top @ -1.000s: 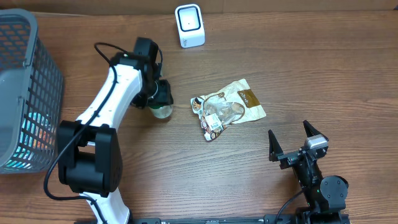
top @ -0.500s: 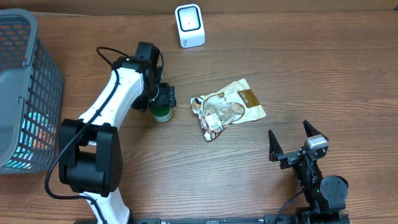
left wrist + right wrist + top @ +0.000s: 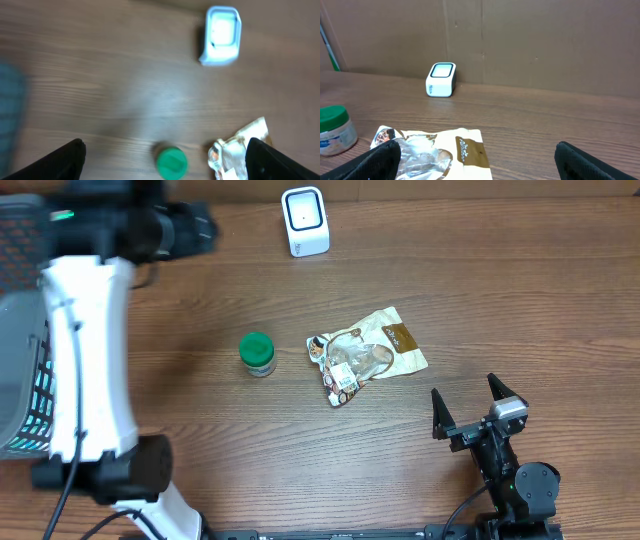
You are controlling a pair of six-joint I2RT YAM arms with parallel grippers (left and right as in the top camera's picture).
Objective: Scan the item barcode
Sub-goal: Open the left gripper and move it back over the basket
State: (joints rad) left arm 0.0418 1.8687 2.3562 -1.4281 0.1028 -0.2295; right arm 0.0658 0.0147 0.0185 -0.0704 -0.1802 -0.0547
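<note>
Jar (image 3: 258, 353) seen upright on the tabletop (image 3: 500, 300), ungripped.
The left end effector (image 3: 162, 150) and right end effector (image 3: 468, 403) are held apart, empty.

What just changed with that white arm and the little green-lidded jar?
The left gripper opened, let go of the small green-lidded jar and pulled up and away toward the far left corner, leaving it standing free. The crumpled snack bag, white box scanner and open right gripper stayed put.
</note>
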